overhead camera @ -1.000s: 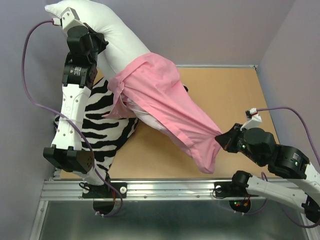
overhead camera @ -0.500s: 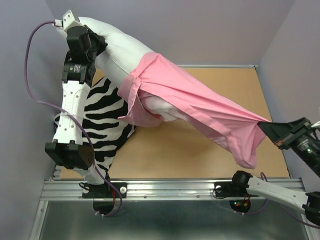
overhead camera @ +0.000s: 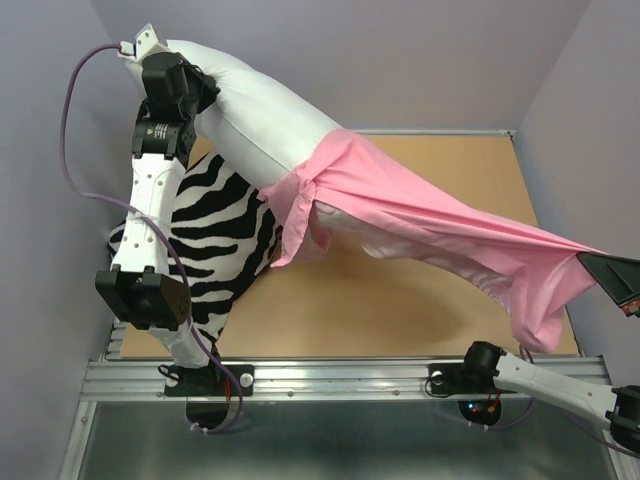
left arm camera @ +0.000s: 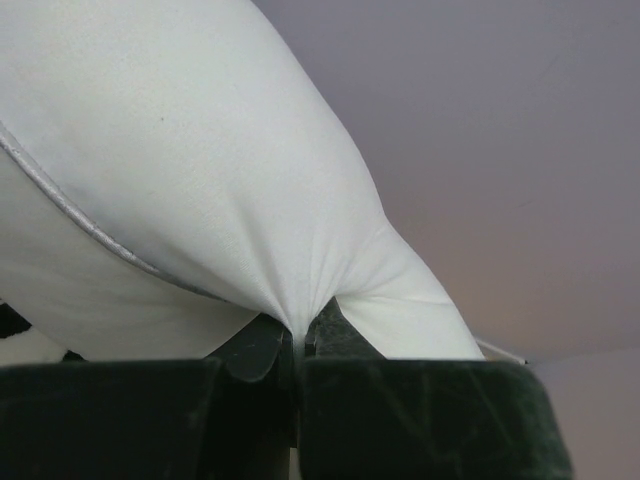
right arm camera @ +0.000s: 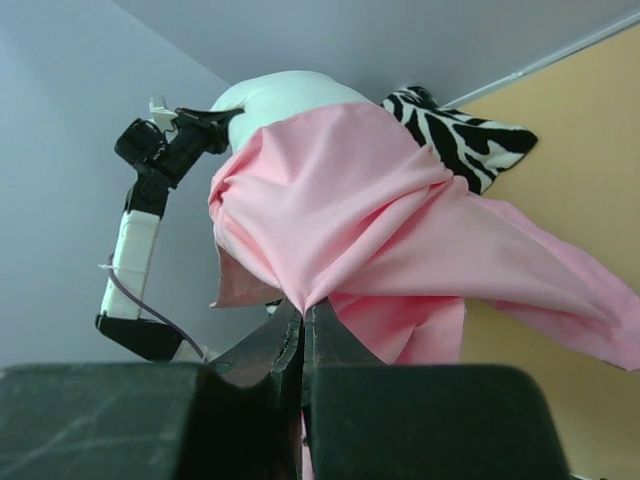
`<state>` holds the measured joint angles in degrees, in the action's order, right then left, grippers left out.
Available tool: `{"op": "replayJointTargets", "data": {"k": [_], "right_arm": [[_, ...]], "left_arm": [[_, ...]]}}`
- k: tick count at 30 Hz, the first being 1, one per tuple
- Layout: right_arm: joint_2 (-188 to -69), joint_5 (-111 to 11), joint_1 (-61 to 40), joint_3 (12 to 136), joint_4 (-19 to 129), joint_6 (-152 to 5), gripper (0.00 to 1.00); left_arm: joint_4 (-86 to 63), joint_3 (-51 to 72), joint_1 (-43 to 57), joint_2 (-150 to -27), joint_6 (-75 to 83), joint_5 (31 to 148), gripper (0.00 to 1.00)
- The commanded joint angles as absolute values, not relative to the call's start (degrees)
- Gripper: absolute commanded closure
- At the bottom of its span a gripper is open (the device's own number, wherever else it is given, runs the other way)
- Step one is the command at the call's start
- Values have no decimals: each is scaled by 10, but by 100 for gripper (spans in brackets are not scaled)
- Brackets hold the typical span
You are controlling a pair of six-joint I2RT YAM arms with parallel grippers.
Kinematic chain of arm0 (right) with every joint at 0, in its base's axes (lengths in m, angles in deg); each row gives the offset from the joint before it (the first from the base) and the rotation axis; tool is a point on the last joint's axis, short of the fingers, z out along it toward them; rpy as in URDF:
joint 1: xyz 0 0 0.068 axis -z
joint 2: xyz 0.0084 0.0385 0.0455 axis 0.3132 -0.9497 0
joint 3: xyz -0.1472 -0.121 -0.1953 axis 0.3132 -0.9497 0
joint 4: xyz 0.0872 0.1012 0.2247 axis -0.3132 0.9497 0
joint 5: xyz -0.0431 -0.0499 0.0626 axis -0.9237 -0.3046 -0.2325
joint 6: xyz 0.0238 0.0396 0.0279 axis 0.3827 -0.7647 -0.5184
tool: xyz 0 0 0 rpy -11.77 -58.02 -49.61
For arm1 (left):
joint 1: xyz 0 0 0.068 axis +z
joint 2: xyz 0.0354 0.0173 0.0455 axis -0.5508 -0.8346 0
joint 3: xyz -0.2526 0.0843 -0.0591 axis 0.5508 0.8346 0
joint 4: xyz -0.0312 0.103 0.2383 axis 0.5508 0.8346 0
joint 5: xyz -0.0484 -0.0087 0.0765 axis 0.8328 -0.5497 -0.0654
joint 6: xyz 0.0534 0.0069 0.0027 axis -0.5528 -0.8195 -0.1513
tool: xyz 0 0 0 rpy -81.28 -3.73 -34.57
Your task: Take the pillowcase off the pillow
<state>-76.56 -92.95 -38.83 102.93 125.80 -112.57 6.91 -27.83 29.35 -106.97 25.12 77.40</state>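
Top external view: our left claw (overhead camera: 192,92) clenches a corner of the plump white rectangular pillow (overhead camera: 262,115). The pink satin pillowcase (overhead camera: 420,215), half off, stretches above the tabletop (overhead camera: 400,320) to our right claw (overhead camera: 588,262), which pinches it. We should pull steadily rightward, along the pillow.

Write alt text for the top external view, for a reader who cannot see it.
The left gripper pinches a corner of the white pillow at upper left, while the right gripper at the right edge pinches the pink pillowcase, stretched taut over only the pillow's lower end. A zebra-striped pillow lies beneath on the tan table.
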Motion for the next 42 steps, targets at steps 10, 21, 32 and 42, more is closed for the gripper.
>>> {"op": "replayJointTargets", "data": {"k": [10, 21, 32, 42], "right_arm": [[-763, -934, -388, 1073, 1189, -1094, 99], [-766, -940, -387, 1189, 1223, -1078, 100], [-748, -945, -387, 1225, 1232, -1075, 99], [-734, -947, -387, 1263, 1258, -1086, 100]], "left_arm": [[-81, -327, 318, -1070, 235, 808, 100], [-68, -367, 329, -1099, 238, 847, 100], [-62, -388, 329, -1118, 239, 870, 100], [-53, -419, 345, -1144, 239, 885, 100]]}}
